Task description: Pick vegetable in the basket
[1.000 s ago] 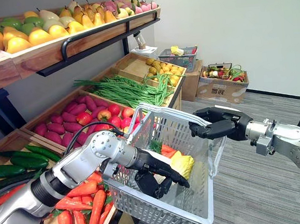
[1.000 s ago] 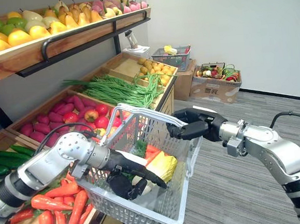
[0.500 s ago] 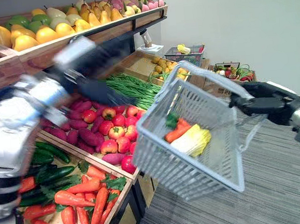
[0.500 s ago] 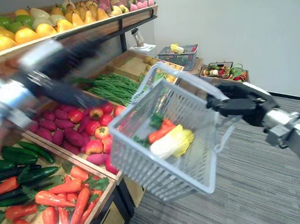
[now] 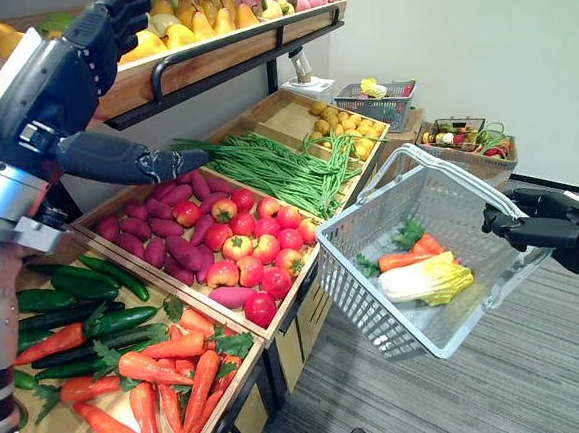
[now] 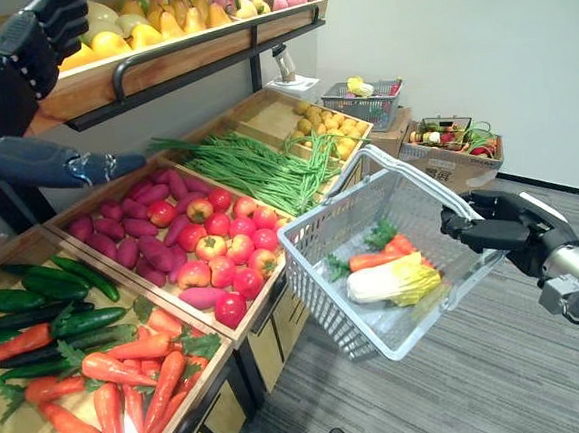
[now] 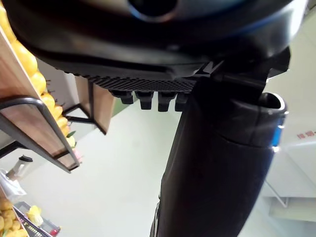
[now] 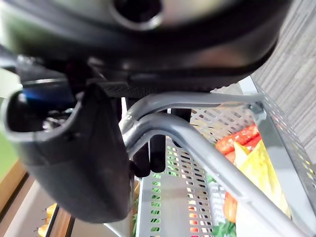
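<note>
my left robot hand [image 5: 73, 73] has come out of the basket [image 5: 377, 305] and gone up high by the fruit shelf [image 5: 227, 53], and the basket has swung off to my right. that hand is loose and wide, holding nothing, thumb poking out. my right robot hand [image 5: 531, 230] is curled round the handle [image 5: 456, 168], basket tipped. two carrots [image 5: 405, 261] and a cabbage [image 5: 425, 281] lie inside. i think i'm between picks: next i must reach down for another vegetable, maybe the carrots [image 5: 171, 371].

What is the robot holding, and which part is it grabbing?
The right robot hand is curled round the handle of the grey basket, which hangs tilted with vegetables inside. The left robot hand, up by the fruit shelf, holds nothing.
</note>
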